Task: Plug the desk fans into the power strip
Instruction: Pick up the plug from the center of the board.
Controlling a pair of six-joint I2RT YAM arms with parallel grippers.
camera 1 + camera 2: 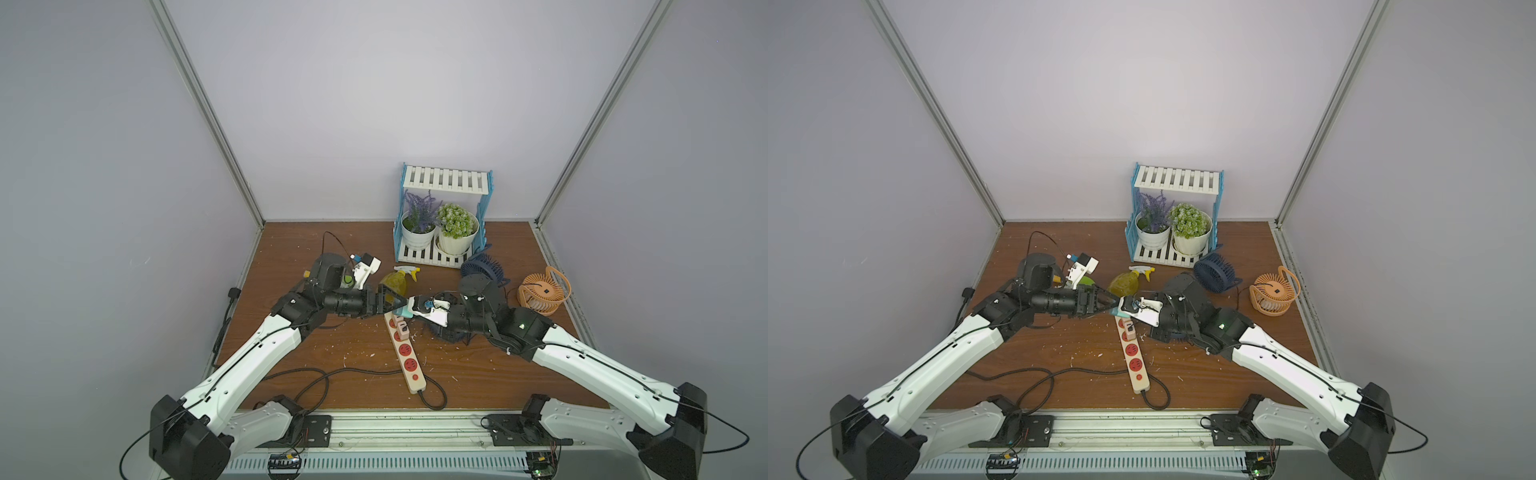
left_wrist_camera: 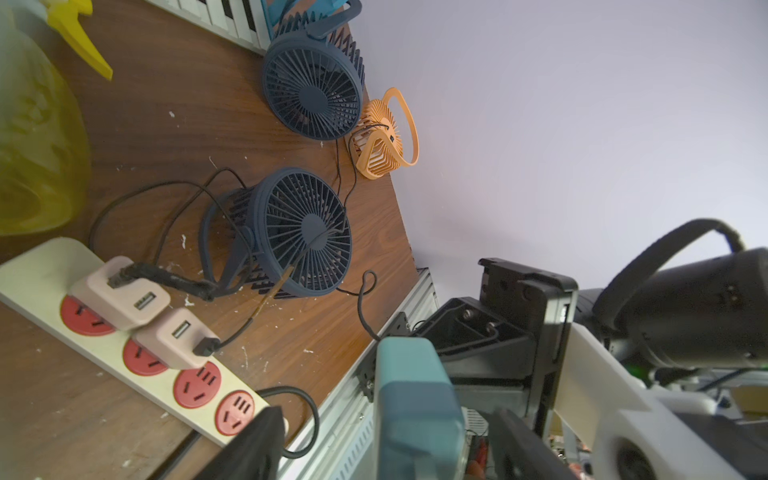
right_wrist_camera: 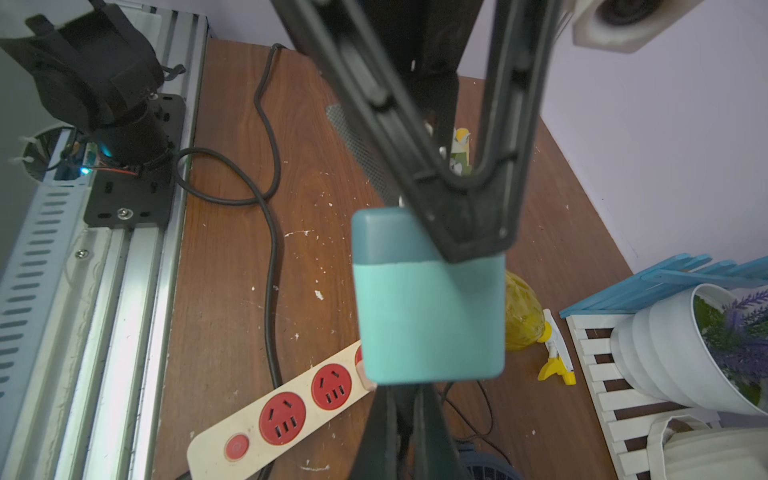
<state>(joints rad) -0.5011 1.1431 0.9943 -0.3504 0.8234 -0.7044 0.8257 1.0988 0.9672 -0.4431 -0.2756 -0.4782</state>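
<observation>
Nearest us, at the lower middle in both top views, the strip (image 1: 416,385) lies aslant on the bench (image 1: 498,374), with its button (image 3: 237,446) end toward us. The two sockets (image 3: 282,417) next to the button are bare. Further up the strip, two pink adapters (image 2: 120,297) already sit plugged in, each with a dark lead.

Over the strip's far end the two arms meet at a teal adapter (image 3: 428,316). It hangs clear of the strip and is not yet in any socket. The right fingers (image 3: 380,440) are pressed together at its lower edge in the right wrist view and seem to pinch it there, though the exact hold is hidden. The left fingers (image 2: 253,449) stand spread on either side of it, with a gap showing on at least one side.

Beyond, the near navy fan (image 2: 303,232) sits under the right arm. The far navy fan (image 2: 311,91) and the orange fan (image 1: 542,293) stand further back, at right of centre. We cannot trace which fan's lead ends in the teal adapter.

We judge the task about halfway. The adapter is up and over the strip. It is left to line its prongs up with a bare socket and press it home.
</observation>
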